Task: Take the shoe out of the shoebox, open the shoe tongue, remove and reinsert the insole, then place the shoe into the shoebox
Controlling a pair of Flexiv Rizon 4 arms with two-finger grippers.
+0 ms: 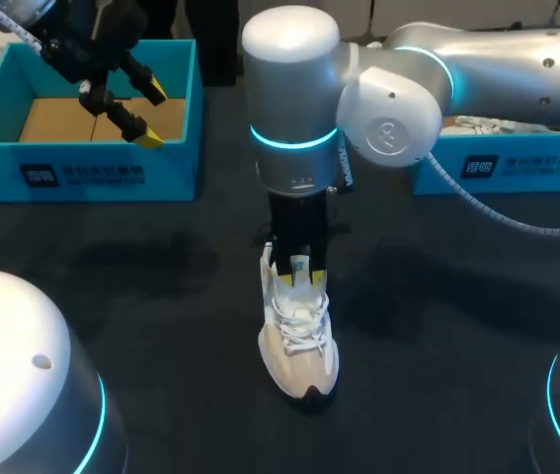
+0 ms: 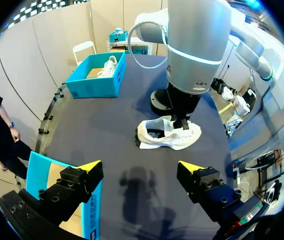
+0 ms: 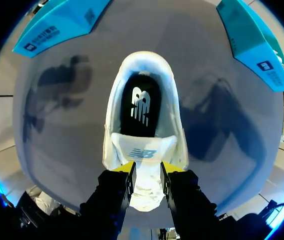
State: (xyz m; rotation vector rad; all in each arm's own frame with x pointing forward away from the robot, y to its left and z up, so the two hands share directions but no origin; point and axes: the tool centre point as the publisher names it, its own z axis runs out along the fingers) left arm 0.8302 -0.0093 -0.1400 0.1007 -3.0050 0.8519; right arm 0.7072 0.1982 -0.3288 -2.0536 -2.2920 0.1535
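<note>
A white lace-up mesh sneaker (image 1: 299, 341) stands on the dark worktop (image 1: 161, 296), with a white logo on its black insole (image 3: 140, 107). The right pincer (image 3: 148, 168) pinches its tongue (image 3: 143, 152). The left pincer (image 2: 139, 166) hangs spread over the blue cardboard shoebox (image 1: 82, 173), which bears dark print.

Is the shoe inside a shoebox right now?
No, the shoe stands on the table, outside both the left shoebox and the right shoebox.
</note>
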